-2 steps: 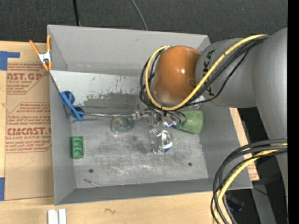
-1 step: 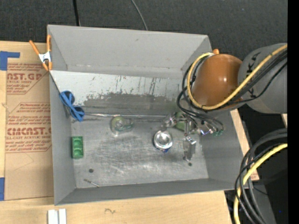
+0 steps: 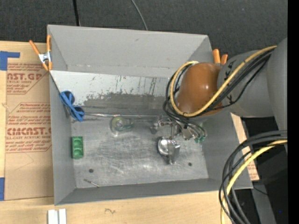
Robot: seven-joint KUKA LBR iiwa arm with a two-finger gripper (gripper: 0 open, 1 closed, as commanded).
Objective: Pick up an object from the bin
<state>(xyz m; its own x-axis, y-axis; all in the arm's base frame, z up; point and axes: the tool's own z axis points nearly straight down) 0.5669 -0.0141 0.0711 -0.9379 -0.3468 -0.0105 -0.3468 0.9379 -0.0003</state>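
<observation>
The arm [image 3: 261, 83] comes in from the right over the rim of the bin [image 3: 131, 50], its wide grey body crossing the bin's right wall. At the wrist sits a rounded orange cover [image 3: 198, 85], with yellow and black cables [image 3: 172, 85] looped round its left side and running back along the arm. Below the cover the gripper [image 3: 170, 152] points down and hangs low over the bin floor, right of centre and towards the near wall. It shows as a cluster of shiny metal parts, and I cannot tell whether it is apart or together, nor whether anything is held in it. The nearest loose thing is a clear round piece [image 3: 118, 123] lying on the floor to the gripper's left, apart from it, roughly in the middle of the bin. Just right of the gripper, partly hidden under the wrist, is a small green bit [image 3: 201, 137] that is too small to make out. The other things lie well apart on the left side: a blue twisted thing [image 3: 70, 104] against the left wall near the far corner, a green block [image 3: 77, 147] further forward by the same wall, and a small dark sliver [image 3: 91, 183] near the front left corner. The floor between the gripper and the clear round piece is bare scratched metal.
</observation>
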